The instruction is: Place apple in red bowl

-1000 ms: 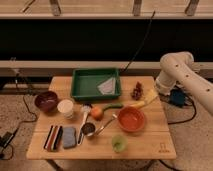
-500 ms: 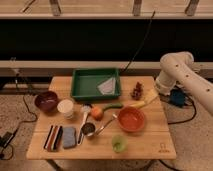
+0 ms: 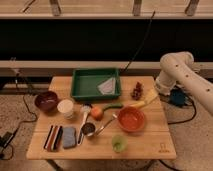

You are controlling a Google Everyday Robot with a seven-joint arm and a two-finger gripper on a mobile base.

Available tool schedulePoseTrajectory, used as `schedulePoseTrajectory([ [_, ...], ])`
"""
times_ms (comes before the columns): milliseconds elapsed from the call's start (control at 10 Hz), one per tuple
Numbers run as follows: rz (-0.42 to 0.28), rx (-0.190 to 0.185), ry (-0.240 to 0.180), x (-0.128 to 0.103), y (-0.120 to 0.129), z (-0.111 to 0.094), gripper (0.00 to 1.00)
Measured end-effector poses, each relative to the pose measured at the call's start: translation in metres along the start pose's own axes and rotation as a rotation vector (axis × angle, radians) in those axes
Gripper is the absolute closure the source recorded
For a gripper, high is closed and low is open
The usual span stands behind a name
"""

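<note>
left of apple: white cup (image 3: 65, 107)
apple (image 3: 97, 113): on counter (image 3: 150, 139), near red bowl (image 3: 131, 119), not touching; ladle handle (image 3: 106, 123) between
right edge: banana (image 3: 146, 101), tool (image 3: 161, 88) just beyond, grip cannot tell
open room: counter's front-right corner

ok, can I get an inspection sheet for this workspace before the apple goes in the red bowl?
Surface: wooden table, crowded.
Job's things: apple on the table, left of the red bowl and apart from it; bowl looks empty.
Clutter: green tray holding a pale sheet; maroon bowl; white cup; banana; dark grape cluster; green cup; spoon; sponge.
Grippers: gripper at the arm's end by the table's right edge, near the banana, far from the apple.
Cables: black cable hanging behind the tray.
Surroundings: dark back wall, speckled floor, blue object on the floor at right.
</note>
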Motion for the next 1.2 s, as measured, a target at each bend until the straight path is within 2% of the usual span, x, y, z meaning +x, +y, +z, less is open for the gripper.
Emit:
schedulePoseTrajectory([
  [300,-0.036,0.010,-0.005,0.005,-0.007,0.005,0.20],
  [500,-0.073,0.020,-0.003,0.022,-0.029,0.013,0.20],
  [800,-0.132,0.044,-0.004,0.064,-0.090,0.030,0.20],
  [1000,-0.177,0.068,0.003,0.101,-0.135,0.043,0.20],
  [1200,-0.206,0.092,0.004,0.125,-0.167,0.057,0.20],
])
